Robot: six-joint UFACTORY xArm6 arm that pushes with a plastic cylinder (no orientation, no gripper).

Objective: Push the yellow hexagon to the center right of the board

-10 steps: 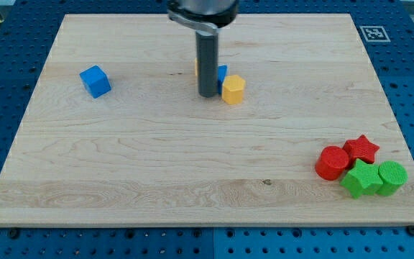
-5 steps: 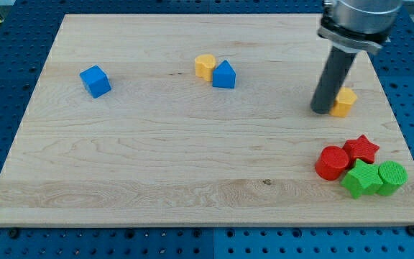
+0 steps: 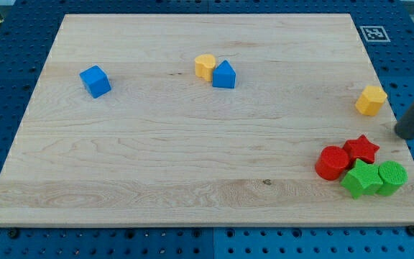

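The yellow hexagon (image 3: 371, 100) lies near the board's right edge, about mid-height. My tip (image 3: 410, 134) is to the hexagon's lower right, at the board's right edge, apart from it. The dark rod rises out of the view's right side. The tip touches no block.
A yellow heart (image 3: 205, 66) touches a blue triangular block (image 3: 223, 75) at the top middle. A blue cube (image 3: 95, 81) is at the upper left. A red cylinder (image 3: 331, 162), red star (image 3: 362, 149), green star (image 3: 361, 179) and green cylinder (image 3: 392, 177) cluster at the lower right.
The yellow hexagon was pushed from beside the blue triangular block to near the right edge. My tip has moved off it, to the right and slightly down.
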